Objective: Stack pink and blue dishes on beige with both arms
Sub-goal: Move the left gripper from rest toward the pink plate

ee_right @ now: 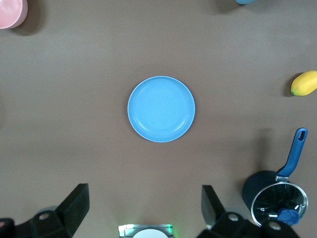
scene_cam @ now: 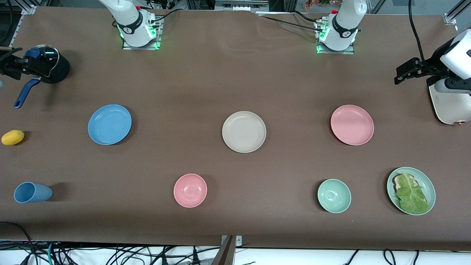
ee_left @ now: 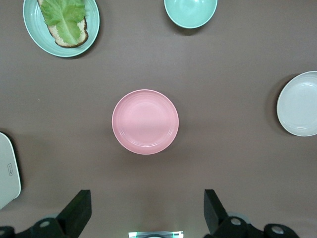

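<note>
Three equal flat plates lie in a row across the table's middle. The beige plate (scene_cam: 244, 131) (ee_left: 298, 103) is in the centre. The pink plate (scene_cam: 352, 124) (ee_left: 145, 121) lies toward the left arm's end, and the blue plate (scene_cam: 109, 124) (ee_right: 161, 109) toward the right arm's end. My left gripper (ee_left: 147, 210) hangs high above the table near the pink plate, open and empty. High near the blue plate, my right gripper (ee_right: 143, 206) is also open and empty. Both grippers show in the front view, as do the arms' bases.
Nearer the front camera stand a pink bowl (scene_cam: 190, 190), a pale green bowl (scene_cam: 334, 195), a green plate (scene_cam: 431, 187) with bread and lettuce, and a blue cup (scene_cam: 32, 192) on its side. A yellow fruit (scene_cam: 13, 137), a dark pot (scene_cam: 48, 68) and a white appliance (scene_cam: 450, 106) stand at the table's ends.
</note>
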